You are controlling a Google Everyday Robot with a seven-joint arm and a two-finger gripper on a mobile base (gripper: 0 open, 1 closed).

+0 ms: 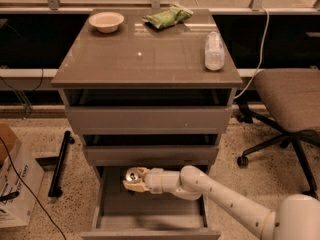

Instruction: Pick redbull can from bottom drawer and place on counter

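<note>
A white robot arm enters from the lower right corner and reaches left into the bottom drawer, which is pulled open toward the camera. At the arm's end, the gripper sits in the back left part of that drawer, just under the front of the drawer above. Its tan fingers are clamped on the redbull can, one on each side. The can's shiny silver top faces up and toward the camera. Whether the can touches the drawer floor cannot be told.

Above are two more drawers, each slightly open. The counter tops the cabinet. On it, a clear plastic bottle stands upright near the right edge, a pale bowl stands at the back left, and a green packet lies at the back centre.

On the speckled floor, a cardboard box sits to the left and an office chair stands to the right.
</note>
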